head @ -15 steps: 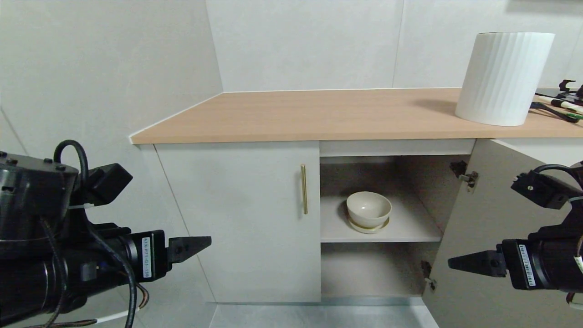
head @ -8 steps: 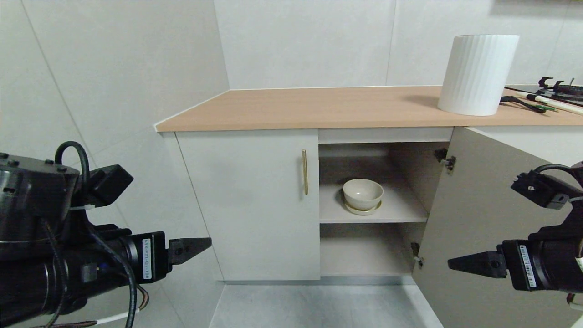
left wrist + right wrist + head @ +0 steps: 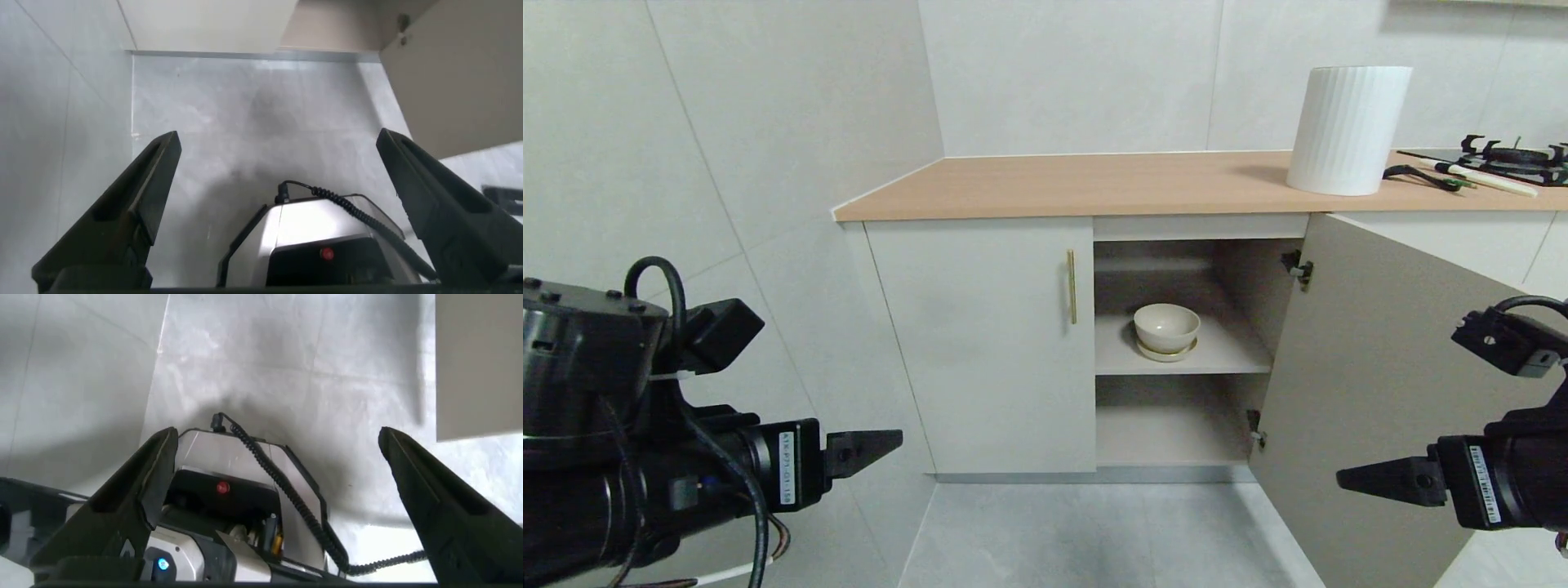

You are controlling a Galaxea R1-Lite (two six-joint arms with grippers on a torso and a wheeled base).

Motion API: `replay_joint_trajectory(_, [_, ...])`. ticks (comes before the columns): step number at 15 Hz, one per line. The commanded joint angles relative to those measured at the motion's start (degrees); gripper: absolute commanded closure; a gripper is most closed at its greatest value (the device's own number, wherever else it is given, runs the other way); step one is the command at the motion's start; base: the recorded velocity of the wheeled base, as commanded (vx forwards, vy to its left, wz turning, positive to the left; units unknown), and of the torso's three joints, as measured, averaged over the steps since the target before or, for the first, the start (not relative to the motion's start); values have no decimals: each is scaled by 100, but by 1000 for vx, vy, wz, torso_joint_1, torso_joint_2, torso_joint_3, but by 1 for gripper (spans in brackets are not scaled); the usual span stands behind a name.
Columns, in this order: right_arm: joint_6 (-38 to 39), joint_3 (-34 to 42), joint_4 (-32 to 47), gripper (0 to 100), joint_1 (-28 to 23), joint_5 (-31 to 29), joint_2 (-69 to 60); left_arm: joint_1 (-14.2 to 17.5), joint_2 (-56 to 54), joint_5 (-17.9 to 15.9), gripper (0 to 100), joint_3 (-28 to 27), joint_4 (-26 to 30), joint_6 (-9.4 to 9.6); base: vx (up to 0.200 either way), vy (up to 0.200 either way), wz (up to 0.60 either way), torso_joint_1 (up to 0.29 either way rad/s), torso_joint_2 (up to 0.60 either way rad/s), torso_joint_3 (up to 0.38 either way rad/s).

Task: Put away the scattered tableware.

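I have pulled back. Cream bowl (image 3: pixel 1167 327) sits on its saucer (image 3: pixel 1166 354) on the cabinet shelf (image 3: pixel 1233 359), 12 o'clock: stowed. Left gripper (image 3: pixel 862 449) and right gripper (image 3: pixel 1380 478) are spread wide, empty. Countertop utensils (image 3: pixel 1462 175), 2 o'clock, likely remain.

I see a cream bowl (image 3: pixel 1167 327), upright, mouth up, seated on a small cream saucer (image 3: pixel 1168 355). Both rest on the upper shelf (image 3: pixel 1229 355) of the open cabinet (image 3: pixel 980 343), a little left of the shelf's middle. Far right on the countertop (image 3: pixel 1094 184), a dark-handled utensil (image 3: pixel 1421 175) and a pale long one (image 3: pixel 1490 180) lie flat; kind unclear.
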Motion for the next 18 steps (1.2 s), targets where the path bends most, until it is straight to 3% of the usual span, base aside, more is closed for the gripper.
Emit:
replay_joint_trajectory(1, [-46, -23, 27, 0, 5, 1, -100, 0, 11, 1, 0, -1, 0, -3, 0, 0, 0, 0, 0, 0])
replay_joint_trajectory(6, [-133, -146, 396, 0, -3, -104, -197, 0, 11, 1, 0, 26, 0, 6, 0, 0, 0, 0, 0, 0])
replay_joint_trajectory(10, [-511, -269, 1003, 0, -3, -289, -531, 0, 11, 10, 0, 34, 0, 15, 0, -200, 0, 4, 0, 2])
replay_joint_trajectory(18, [-555, -550, 1952, 0, -65, -913, -470, 0, 11, 10, 0, 34, 0, 15, 0, -200, 0, 4, 3, 2])
